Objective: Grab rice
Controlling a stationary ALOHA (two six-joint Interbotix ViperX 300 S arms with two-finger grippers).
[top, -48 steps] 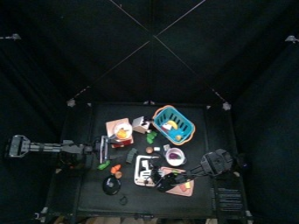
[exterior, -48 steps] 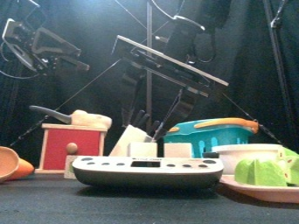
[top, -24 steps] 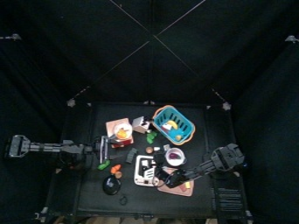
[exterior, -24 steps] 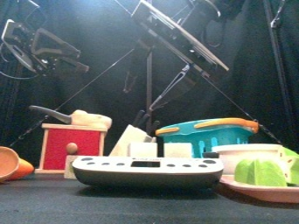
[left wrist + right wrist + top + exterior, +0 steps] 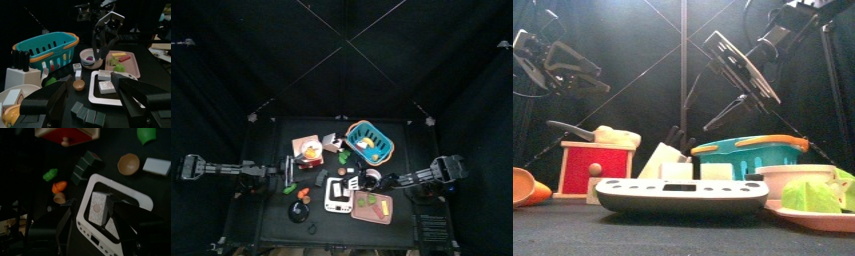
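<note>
A small white bowl (image 5: 372, 179) with a pink rim and a purple filling stands right of the white scale (image 5: 337, 192); the bowl (image 5: 89, 55) also shows in the left wrist view. My right gripper (image 5: 382, 184) hangs open just above and beside that bowl, its black jaws (image 5: 101, 49) empty. Seen from the front it is raised high (image 5: 727, 85). The right wrist view looks down on a white block (image 5: 98, 207) lying on the scale. My left gripper (image 5: 275, 178) rests open at the table's left.
A teal basket (image 5: 369, 140) stands at the back, with a red box (image 5: 307, 148) and a knife block (image 5: 15, 75) to its left. A pink tray (image 5: 374, 208) with green pieces lies at the front right. Small green and orange pieces (image 5: 295, 186) lie near the left gripper.
My right arm has drawn back to the right and lifted, carrying its open gripper from over the pink tray to beside the bowl. The left arm has stayed still.
</note>
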